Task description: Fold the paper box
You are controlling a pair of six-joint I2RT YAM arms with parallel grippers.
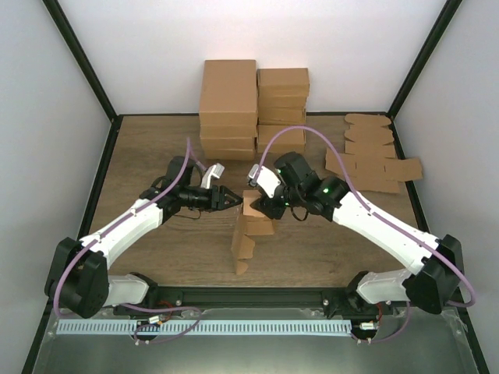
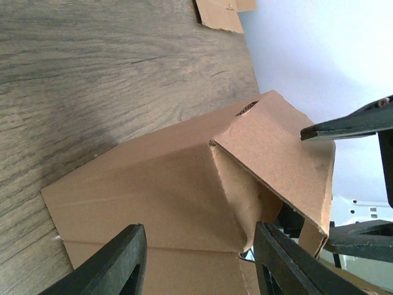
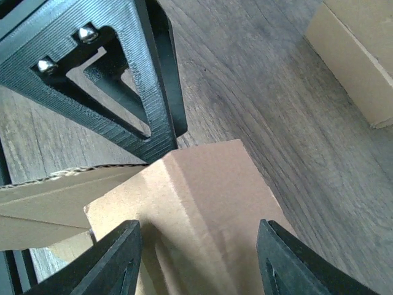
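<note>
Brown kraft cardboard is standing half-folded at the middle of the tabletop (image 1: 156, 156) in the top view: the paper box (image 1: 248, 234) is rising on edge between your two arms. Your left gripper (image 1: 232, 201) is reaching it from the left and your right gripper (image 1: 263, 204) from the right, both meeting its upper end. Stacked cartons (image 1: 228, 109) are sitting at the back, and flat blanks (image 1: 374, 160) are lying at the far right.

In the left wrist view, fingers (image 2: 116, 264) are standing moderately apart over a wide panel of the box, with one flap angling up. You cannot tell whether they are pinching it.

In the right wrist view, fingers (image 3: 110, 264) are straddling a folded ridge of the box, again moderately apart, and the grip is equally unclear.
</note>
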